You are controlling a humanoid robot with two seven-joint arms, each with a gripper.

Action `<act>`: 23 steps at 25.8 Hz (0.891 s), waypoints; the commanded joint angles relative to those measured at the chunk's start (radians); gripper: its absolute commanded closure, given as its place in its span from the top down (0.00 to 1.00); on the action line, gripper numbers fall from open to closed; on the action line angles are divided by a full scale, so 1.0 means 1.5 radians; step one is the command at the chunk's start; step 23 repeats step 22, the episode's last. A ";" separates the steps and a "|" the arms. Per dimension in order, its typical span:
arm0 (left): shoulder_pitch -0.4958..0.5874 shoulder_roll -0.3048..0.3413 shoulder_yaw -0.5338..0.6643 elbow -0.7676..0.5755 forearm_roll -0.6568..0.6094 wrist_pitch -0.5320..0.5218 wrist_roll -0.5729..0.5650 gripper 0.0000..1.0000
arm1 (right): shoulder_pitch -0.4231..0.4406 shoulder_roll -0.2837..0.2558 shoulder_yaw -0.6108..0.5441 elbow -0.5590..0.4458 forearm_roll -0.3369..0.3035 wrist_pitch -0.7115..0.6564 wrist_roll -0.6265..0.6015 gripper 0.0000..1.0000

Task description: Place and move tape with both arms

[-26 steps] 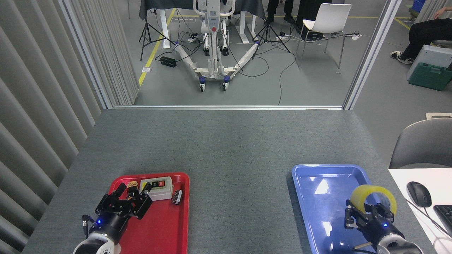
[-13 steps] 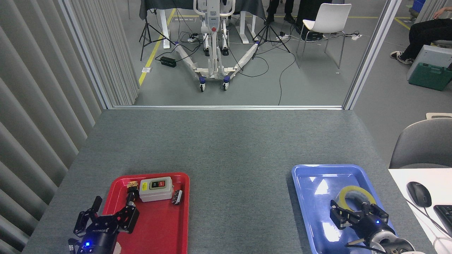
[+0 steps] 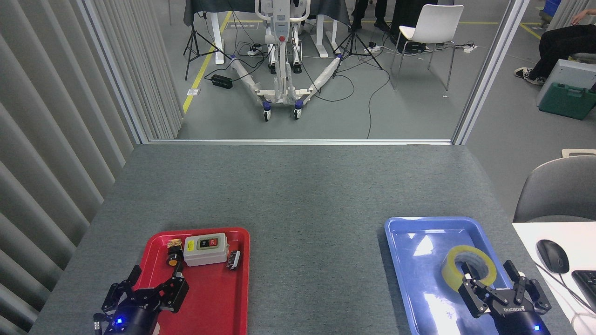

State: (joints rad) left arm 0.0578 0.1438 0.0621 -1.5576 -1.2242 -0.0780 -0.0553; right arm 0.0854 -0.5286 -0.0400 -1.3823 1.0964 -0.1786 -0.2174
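- The grey felt-topped table (image 3: pixel 298 195) bears two plastic trays.
- The shiny blue rectangular tray (image 3: pixel 419 274) holds the translucent yellow roll of packing tape (image 3: pixel 468 271), lying flat.
- The red tray (image 3: pixel 214 298) carries a grey on/off switch box (image 3: pixel 205 248).
- My right black pincer (image 3: pixel 500 291) hangs spread, just beside the tape.
- My left black pincer (image 3: pixel 145 292) is spread over the red tray's edge.

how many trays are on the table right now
2. A red tray sits near the left gripper; a blue tray near the right gripper holds the tape.
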 commanded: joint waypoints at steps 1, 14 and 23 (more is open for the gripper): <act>-0.001 -0.007 -0.004 -0.016 0.014 0.003 0.000 0.99 | 0.047 0.056 -0.059 -0.061 0.036 0.006 -0.024 0.99; 0.021 -0.004 -0.038 -0.007 0.013 -0.003 0.148 1.00 | 0.098 0.129 -0.065 -0.144 0.137 0.091 -0.018 1.00; 0.031 -0.006 -0.037 -0.021 0.016 0.001 0.159 1.00 | 0.098 0.124 -0.074 -0.135 0.095 0.097 -0.021 1.00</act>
